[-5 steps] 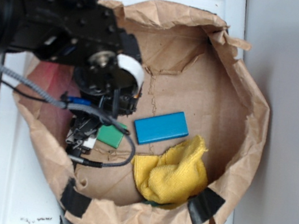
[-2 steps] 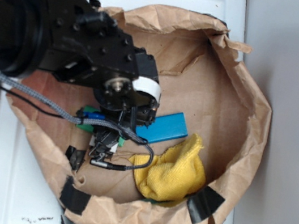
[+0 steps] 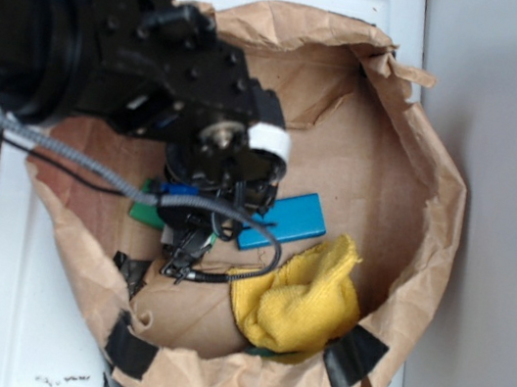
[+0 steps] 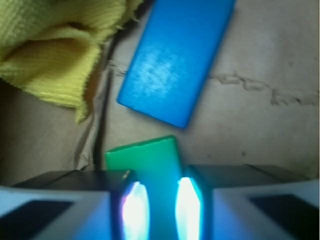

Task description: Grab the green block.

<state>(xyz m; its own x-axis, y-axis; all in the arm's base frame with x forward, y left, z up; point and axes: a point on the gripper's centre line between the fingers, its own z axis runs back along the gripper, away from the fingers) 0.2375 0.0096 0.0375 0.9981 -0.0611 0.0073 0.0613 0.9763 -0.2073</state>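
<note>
1. Wrist view, bottom of frame: the end effector (image 4: 155, 210) has its two pads above the green block (image 4: 145, 162), not against its long faces; it is not gripping the block, which juts toward frame centre.
2. Just beyond, upper centre: the blue block (image 4: 175, 65) lies flat on brown paper, apart from the green one. The yellow cloth (image 4: 60, 45) fills the upper left.
3. Exterior view: the arm (image 3: 114, 50) reaches in from the upper left over the paper bag (image 3: 419, 181), which sits on a white counter (image 3: 44, 346). A green edge (image 3: 148, 215) shows left of centre, under the cables.
4. Progress, as a judgement: the grasp is not yet made; whether the block is lifted off the paper cannot be told. A clear lift remains to be seen.
5. Against the earlier frames: the arm has shifted right, toward the blue block, and the green block has stayed in place.
</note>
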